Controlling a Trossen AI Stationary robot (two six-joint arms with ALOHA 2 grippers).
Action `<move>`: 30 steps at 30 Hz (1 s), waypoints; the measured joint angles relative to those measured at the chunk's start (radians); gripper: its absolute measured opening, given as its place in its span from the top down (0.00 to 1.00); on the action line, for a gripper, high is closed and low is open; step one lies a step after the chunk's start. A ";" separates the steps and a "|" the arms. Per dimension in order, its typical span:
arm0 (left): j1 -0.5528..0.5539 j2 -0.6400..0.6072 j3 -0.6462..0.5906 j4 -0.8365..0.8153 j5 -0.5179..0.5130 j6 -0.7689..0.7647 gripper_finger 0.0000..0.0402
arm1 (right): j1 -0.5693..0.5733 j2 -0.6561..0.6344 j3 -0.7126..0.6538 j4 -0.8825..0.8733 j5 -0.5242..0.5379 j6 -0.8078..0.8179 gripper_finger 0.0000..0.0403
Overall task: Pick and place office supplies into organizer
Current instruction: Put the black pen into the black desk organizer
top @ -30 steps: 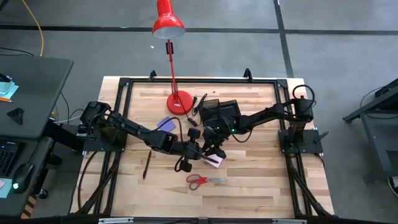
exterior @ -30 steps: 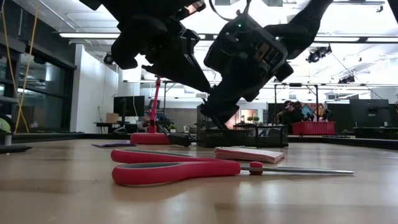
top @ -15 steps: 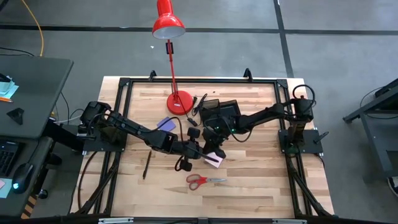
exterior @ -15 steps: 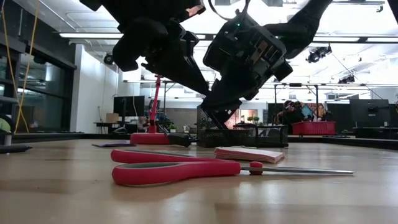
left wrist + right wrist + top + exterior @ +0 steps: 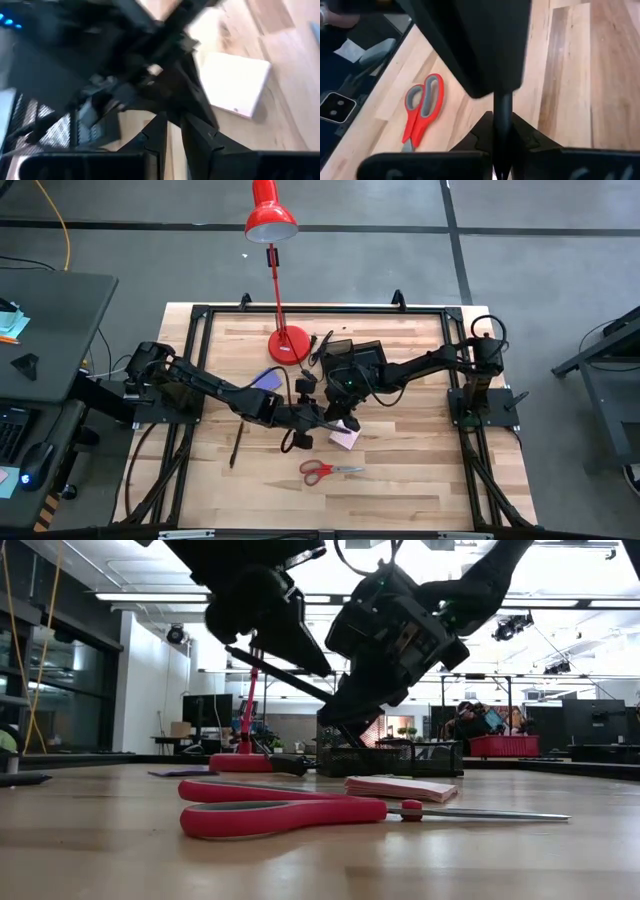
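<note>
Wooden planks form the counter (image 5: 420, 480), framed in black rails, with grey floor around it and an open hall showing beyond in the low view. We see both arms meeting over the middle of the counter, just to the near side of the organizer (image 5: 356, 358), which sits at the far centre beside the round base of the red lamp (image 5: 288, 345).

We find the right tool (image 5: 503, 122) closed on a thin dark pen (image 5: 290, 675), which is clamped between its two fingers and held in the air, slanting up toward the other arm. The left tool (image 5: 171, 125) hangs just to the left of it, close against the same pen. Its fingers (image 5: 156, 132) show only a slim gap, and we cannot tell whether they grip the pen or stand free of it.

Below the two tools the pink note pad (image 5: 345, 437) lies flat on the wood. The red-handled scissors (image 5: 328, 470) lie nearer to us, apart from the pad, blades pointing right. A purple-blue pad (image 5: 266, 380) rests to the left of the organizer, near the lamp base. Another dark pen (image 5: 236, 445) lies alone toward the left side of the counter
</note>
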 joint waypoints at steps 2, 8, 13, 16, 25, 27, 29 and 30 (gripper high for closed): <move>0.000 -0.020 0.000 -0.017 -0.004 -0.034 0.88 | -0.003 0.000 -0.001 0.000 0.000 0.000 0.96; -0.036 -0.095 0.000 -0.149 -0.124 -0.164 0.88 | -0.004 0.000 -0.001 -0.020 0.046 -0.014 0.91; -0.093 -0.191 -0.045 -0.256 -0.389 -0.347 0.88 | -0.005 0.000 -0.002 -0.024 0.094 -0.031 0.98; -0.133 -0.264 -0.118 -0.254 -0.430 -0.436 0.88 | -0.006 0.000 -0.002 -0.026 0.091 -0.048 1.00; -0.277 -0.440 -0.469 0.006 -0.590 -0.658 0.88 | -0.006 0.000 -0.002 -0.079 0.090 -0.171 0.99; -0.277 -0.442 -0.539 0.102 -0.543 -0.655 0.88 | -0.002 0.000 -0.002 -0.072 0.091 -0.188 0.99; -0.266 -0.442 -0.588 0.155 -0.510 -0.664 0.88 | -0.001 -0.001 -0.002 -0.073 0.107 -0.184 0.99; -0.260 -0.438 -0.604 0.180 -0.505 -0.671 0.88 | -0.001 -0.001 -0.002 -0.073 0.132 -0.167 0.99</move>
